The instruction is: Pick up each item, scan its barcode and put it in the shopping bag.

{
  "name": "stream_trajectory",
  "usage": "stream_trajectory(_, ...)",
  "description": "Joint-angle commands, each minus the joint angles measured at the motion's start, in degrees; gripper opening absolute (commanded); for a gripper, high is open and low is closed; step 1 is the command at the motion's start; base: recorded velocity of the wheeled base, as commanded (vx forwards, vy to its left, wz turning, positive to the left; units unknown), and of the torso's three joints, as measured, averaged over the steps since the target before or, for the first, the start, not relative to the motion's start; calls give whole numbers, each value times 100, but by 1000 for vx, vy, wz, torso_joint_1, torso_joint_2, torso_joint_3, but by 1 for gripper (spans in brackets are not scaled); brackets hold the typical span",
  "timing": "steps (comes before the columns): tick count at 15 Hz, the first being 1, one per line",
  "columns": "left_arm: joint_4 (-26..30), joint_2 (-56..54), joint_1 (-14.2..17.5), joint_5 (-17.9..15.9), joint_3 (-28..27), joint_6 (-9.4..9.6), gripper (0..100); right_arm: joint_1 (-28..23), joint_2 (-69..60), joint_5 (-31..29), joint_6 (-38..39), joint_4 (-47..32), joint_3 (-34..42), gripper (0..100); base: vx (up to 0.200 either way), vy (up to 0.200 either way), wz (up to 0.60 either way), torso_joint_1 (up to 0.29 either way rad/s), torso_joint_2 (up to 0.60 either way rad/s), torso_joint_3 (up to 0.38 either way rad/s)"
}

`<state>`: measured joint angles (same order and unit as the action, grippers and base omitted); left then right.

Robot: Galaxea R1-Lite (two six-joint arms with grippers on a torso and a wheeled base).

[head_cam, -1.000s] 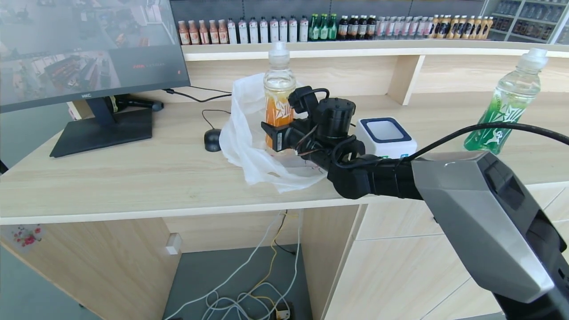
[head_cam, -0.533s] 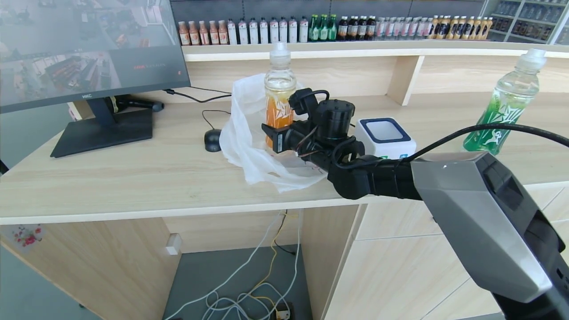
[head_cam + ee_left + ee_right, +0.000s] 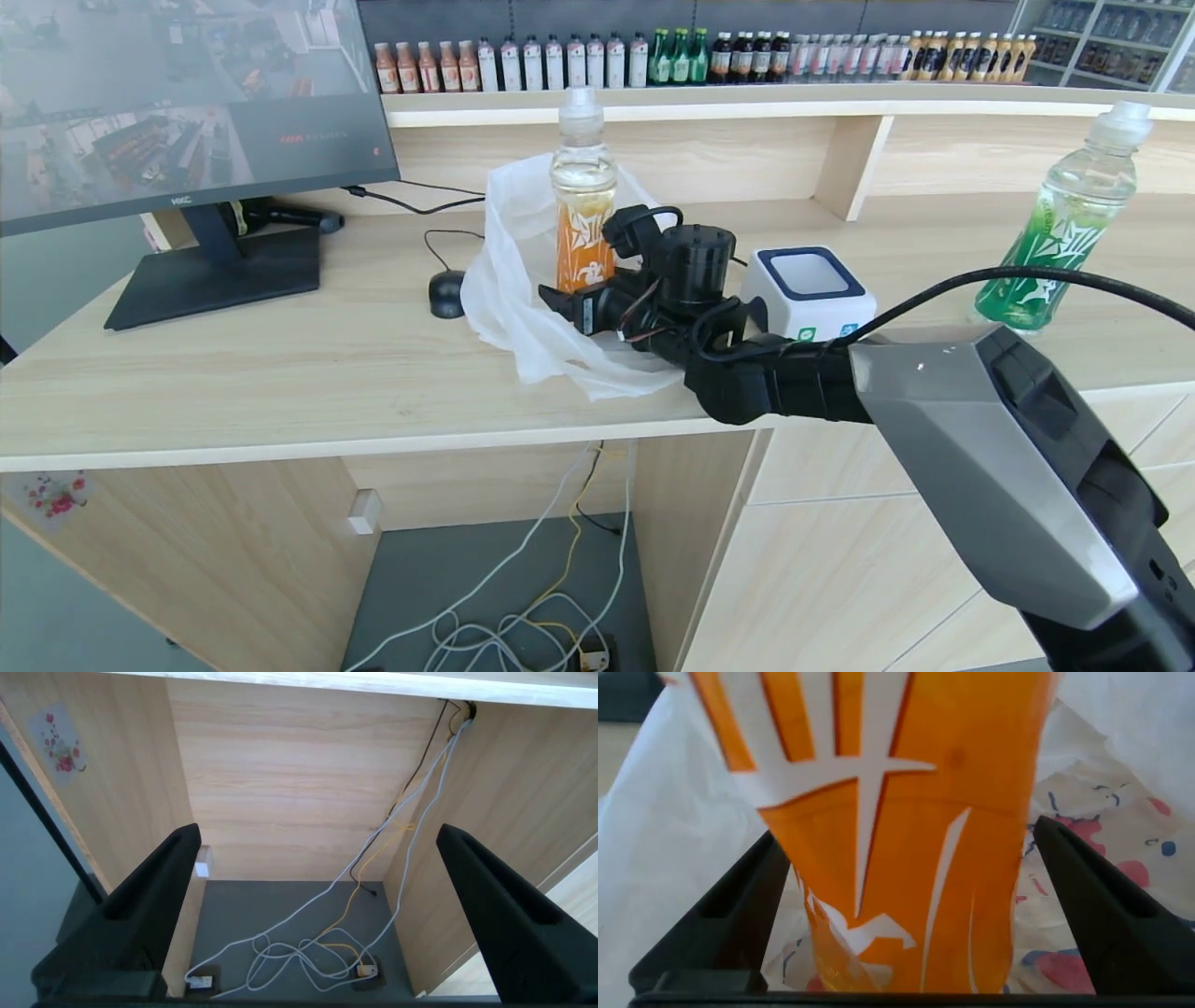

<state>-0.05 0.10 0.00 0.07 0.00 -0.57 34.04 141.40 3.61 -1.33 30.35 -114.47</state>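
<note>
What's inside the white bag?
An orange bottle stands upright in the bag, its lower part between the right gripper's fingers. The bag's folds and the gripper hide the bottle's base, so anything else at the bottom can't be seen.

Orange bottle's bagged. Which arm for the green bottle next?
Right. The green bottle stands on the counter's right side, the right gripper is above the counter, and the left gripper hangs below it.
</note>
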Motion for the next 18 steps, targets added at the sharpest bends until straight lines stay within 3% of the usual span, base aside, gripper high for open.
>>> stream_trajectory(1, -4, -1, 0, 1, 0, 5, 100, 15, -7, 8, -8, 85, -12, 100, 0, 0, 0, 0, 0, 0)
stream_trajectory(18, 5, -1, 0, 1, 0, -4, 100, 349, -367, -9, -43, 155, -12, 100, 0, 0, 0, 0, 0, 0)
